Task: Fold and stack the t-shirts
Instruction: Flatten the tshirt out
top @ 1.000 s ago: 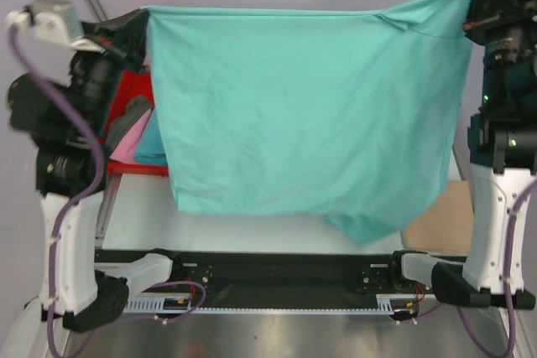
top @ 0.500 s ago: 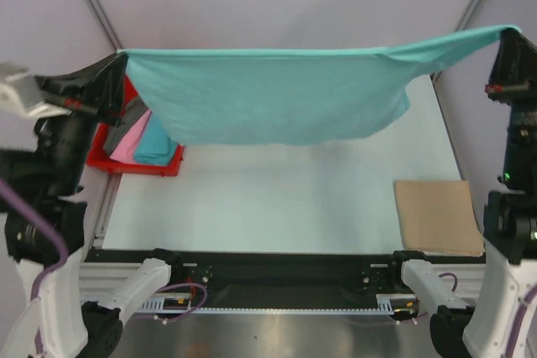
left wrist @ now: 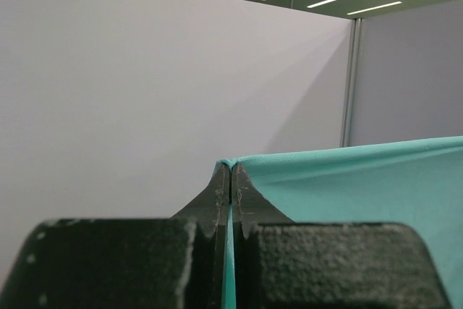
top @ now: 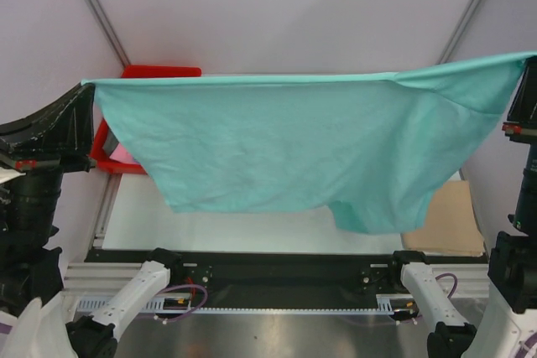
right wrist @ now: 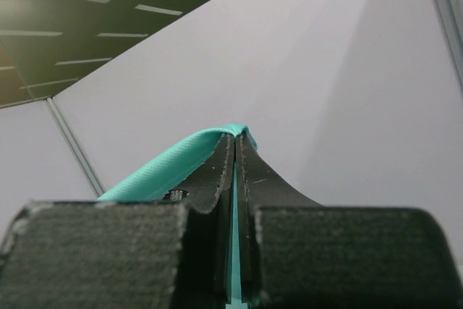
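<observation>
A turquoise t-shirt [top: 294, 148] hangs spread wide above the table, stretched between both arms. My left gripper [top: 86, 85] is shut on its left corner, and the cloth [left wrist: 347, 179] runs off to the right of the fingers [left wrist: 217, 200] in the left wrist view. My right gripper [top: 532, 60] is shut on the right corner, with a thin strip of cloth [right wrist: 181, 161] pinched between its fingers [right wrist: 253, 171]. A folded tan t-shirt [top: 457, 215] lies on the table at the right, partly behind the hanging cloth. A pink t-shirt [top: 122, 155] shows in the tray.
A red plastic tray [top: 159, 72] stands at the back left, mostly hidden by the hanging shirt. The white tabletop [top: 243, 228] shows under the shirt. Grey walls enclose the back and both sides.
Both grippers have swung outward and nearer the camera with the turquoise shirt. It now hangs lower and fuller than half a second ago, covering most of the tray.
</observation>
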`<control>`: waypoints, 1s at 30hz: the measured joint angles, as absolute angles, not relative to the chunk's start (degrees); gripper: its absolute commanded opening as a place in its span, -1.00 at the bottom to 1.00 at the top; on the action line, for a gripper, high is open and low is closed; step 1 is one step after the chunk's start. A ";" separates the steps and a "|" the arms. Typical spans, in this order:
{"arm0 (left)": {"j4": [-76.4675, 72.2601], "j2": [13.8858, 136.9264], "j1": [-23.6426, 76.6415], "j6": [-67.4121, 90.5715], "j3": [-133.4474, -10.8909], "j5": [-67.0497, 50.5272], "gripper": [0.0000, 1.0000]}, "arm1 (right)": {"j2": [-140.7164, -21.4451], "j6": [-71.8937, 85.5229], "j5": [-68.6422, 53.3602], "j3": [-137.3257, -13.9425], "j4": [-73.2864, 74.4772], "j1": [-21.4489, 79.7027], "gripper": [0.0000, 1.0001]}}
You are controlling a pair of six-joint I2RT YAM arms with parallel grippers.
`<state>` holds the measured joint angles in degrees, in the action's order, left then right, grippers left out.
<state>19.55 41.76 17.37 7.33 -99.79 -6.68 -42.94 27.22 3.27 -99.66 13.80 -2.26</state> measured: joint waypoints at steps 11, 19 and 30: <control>7.75 48.16 17.34 6.76 -75.35 -1.67 -0.99 | -55.29 29.82 2.11 -80.07 4.03 -2.26 -1.00; 0.71 80.93 13.58 6.44 -63.20 -0.14 -0.99 | -77.65 30.02 2.28 -64.95 -2.11 -2.26 -1.00; -0.71 115.50 9.10 6.57 -82.48 -3.22 -0.99 | -110.15 29.30 0.58 -80.82 -7.81 -2.13 -1.00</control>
